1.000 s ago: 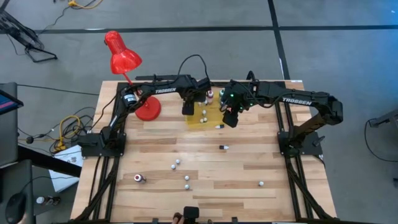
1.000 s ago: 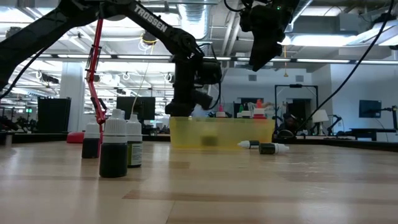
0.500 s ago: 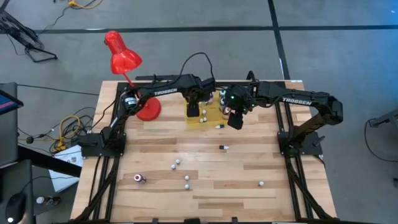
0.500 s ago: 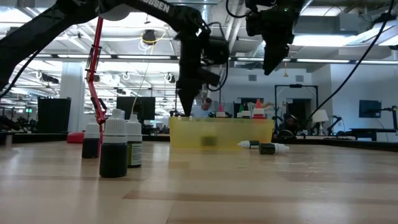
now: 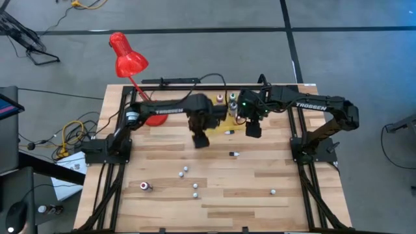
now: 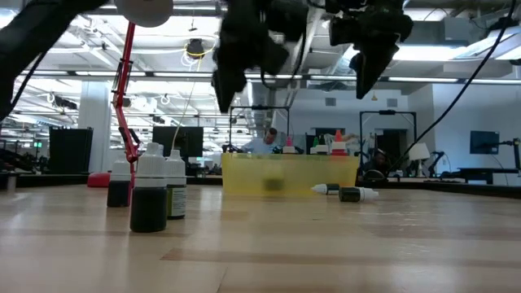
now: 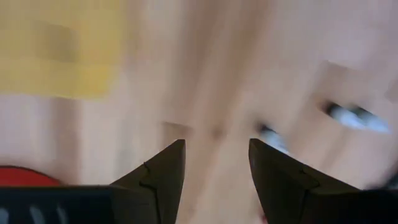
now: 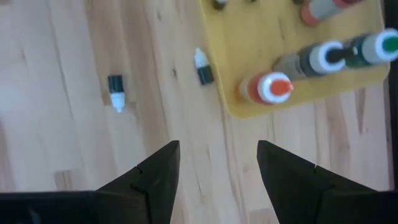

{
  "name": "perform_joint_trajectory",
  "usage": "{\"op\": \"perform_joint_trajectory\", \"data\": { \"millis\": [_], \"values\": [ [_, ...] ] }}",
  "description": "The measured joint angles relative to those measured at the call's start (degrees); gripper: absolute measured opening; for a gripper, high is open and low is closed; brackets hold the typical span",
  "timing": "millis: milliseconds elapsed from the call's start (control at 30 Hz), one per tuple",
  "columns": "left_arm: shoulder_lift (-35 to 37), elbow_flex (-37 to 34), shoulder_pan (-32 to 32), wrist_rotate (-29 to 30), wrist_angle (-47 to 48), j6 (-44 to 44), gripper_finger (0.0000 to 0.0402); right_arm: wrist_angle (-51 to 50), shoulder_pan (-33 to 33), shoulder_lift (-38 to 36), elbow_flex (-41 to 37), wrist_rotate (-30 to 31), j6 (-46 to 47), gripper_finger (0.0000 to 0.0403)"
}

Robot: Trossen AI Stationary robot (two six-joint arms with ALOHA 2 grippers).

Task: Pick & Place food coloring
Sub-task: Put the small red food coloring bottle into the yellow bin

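Note:
Small food coloring bottles are spread over the wooden table. A few stand in the yellow bin (image 8: 292, 56): an orange one (image 8: 267, 88), a dark one (image 8: 317, 59) and a green one (image 8: 373, 48). Two lie on the wood near the bin (image 8: 203, 67) (image 8: 116, 92). Several more stand or lie toward the near edge (image 5: 186, 169) (image 5: 145, 186) (image 5: 273, 192). My left gripper (image 5: 200, 138) hangs open, high over bare wood just nearer than the bin, pointing down. My right gripper (image 5: 252, 129) hangs open above the bin's right near corner. Both hold nothing.
A red desk lamp (image 5: 127, 60) stands at the far left, its base (image 5: 155, 116) beside my left arm. Three bottles (image 6: 149, 191) stand close to the low camera. Bare wood lies between the bin and the near bottles.
My left gripper has risen from the bin's left edge and swung toward the table's near edge, rolling as it went; its fingers stay open. My right gripper has tipped to point more steeply down while staying nearly in place.

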State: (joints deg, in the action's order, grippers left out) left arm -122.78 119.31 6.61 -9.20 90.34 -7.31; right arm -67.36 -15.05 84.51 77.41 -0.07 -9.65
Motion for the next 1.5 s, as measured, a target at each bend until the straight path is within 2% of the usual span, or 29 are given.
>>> {"op": "perform_joint_trajectory", "data": {
  "millis": [100, 233, 300, 367, 533, 667, 833, 933, 1133, 1367, 1500],
  "values": [
    [3.4, -1.1, -4.4, 0.1, -0.5, -1.3, 0.0168, -1.0, -0.1, -0.2, -0.1, 0.2, 0.2, 0.0205],
    [8.4, -5.8, -9.7, 7.7, -0.3, -1.6, 0.0168, 1.4, -0.1, -1.6, -2.2, 0.0, 0.9, 0.0205],
    [11.0, -10.2, -11.9, 9.4, -1.4, -2.2, 0.0168, 2.8, -0.1, -2.4, -4.0, -0.2, 2.2, 0.0205],
    [13.9, -15.8, -14.0, 9.4, -4.5, -1.7, 0.0168, 3.5, -0.1, -3.2, -5.9, -0.2, 4.0, 0.0205],
    [20.1, -29.8, -18.8, 4.1, -15.5, -0.9, 0.0168, 4.9, 0.0, -4.7, -9.4, -0.1, 10.6, 0.0205],
    [22.2, -37.8, -21.9, 5.5, -21.7, -1.7, 0.0168, 6.7, 0.8, -4.8, -10.4, -0.1, 14.8, 0.0205],
    [22.2, -44.2, -23.4, 8.0, -29.8, -4.7, 0.0168, 10.3, 1.9, -4.6, -10.4, -0.1, 16.5, 0.0205],
    [22.2, -46.3, -23.6, 7.6, -35.4, -6.6, 0.0168, 10.9, 3.0, -4.7, -10.4, -0.1, 16.8, 0.0205],
    [22.2, -47.5, -24.6, 9.3, -39.0, -8.9, 0.0168, 10.9, 4.2, -4.6, -10.4, -0.1, 16.8, 0.0205],
    [21.8, -47.5, -27.1, 14.4, -40.2, -12.7, 0.0168, 11.0, 5.4, -4.6, -10.4, -0.1, 16.8, 0.0205],
    [21.4, -47.6, -28.3, 14.5, -40.4, -13.8, 0.0168, 12.4, 5.9, -4.6, -10.4, 0.0, 17.2, 0.0205]
  ]
}}
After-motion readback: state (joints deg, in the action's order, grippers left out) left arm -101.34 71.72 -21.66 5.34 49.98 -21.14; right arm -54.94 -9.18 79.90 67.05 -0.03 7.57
